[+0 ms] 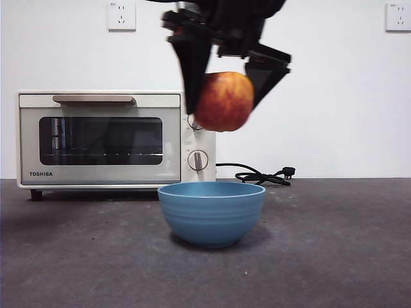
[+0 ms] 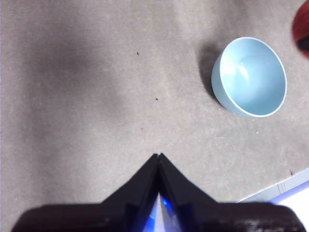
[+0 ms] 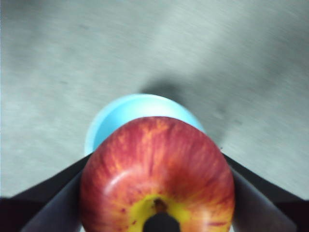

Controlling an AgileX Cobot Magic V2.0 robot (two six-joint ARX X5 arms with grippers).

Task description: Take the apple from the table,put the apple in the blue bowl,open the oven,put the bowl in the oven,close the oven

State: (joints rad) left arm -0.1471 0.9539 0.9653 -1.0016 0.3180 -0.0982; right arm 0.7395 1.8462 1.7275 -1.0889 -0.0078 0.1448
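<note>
We see the right gripper (image 1: 226, 90) with two matte black, wedge-shaped jaws. On the left gripper (image 2: 159, 155) we see the same black wedges, with a blue glow at their base.

Looks like a robot test lab staged as a kitchen corner. Bare white wall (image 1: 334, 96) with 2 plain sockets (image 1: 121, 15), no cupboards or tiling. Dark grey speckled counter (image 1: 334, 256) carries only a cream Toshiba toaster oven (image 1: 103, 138), its black cable and plug (image 1: 263, 174) lying loose behind, and 1 blue bowl (image 1: 211, 213). A black robot hand (image 1: 225, 83) grips a red apple (image 1: 224, 101) over the bowl.
</note>
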